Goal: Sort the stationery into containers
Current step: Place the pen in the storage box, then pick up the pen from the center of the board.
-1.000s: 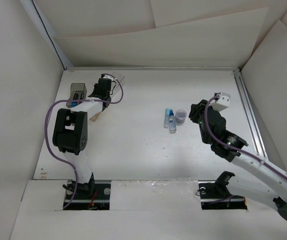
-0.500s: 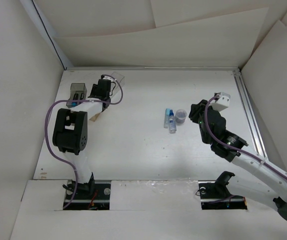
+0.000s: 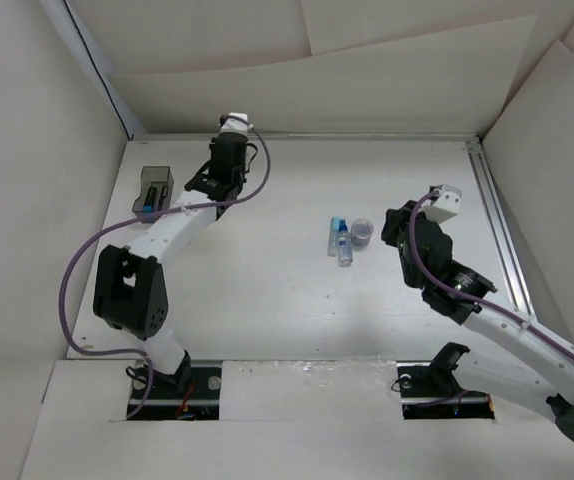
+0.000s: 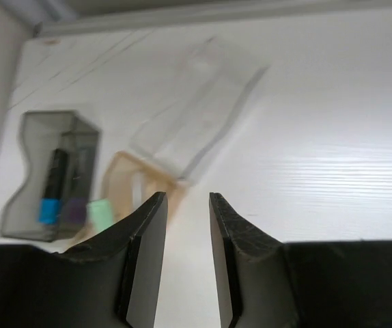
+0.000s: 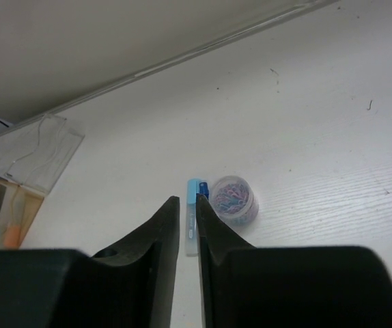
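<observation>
Smoky grey translucent plastic bin (image 4: 18, 178) is holding sorted markers (image 4: 52, 184) left of the left gripper (image 4: 186, 198), whose jaws are standing slightly apart, empty. The right gripper (image 5: 188, 199), narrowly parted, is holding still high over the table, well away from the clear blue-capped bottle (image 5: 194, 205).

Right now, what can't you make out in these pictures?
Amber bin: left wrist view, lower part behind the left pincer.
Round tub: right wrist view, coloured contents too small to name.
Markers in the grey bin: left wrist view, blurred, count unclear.
</observation>
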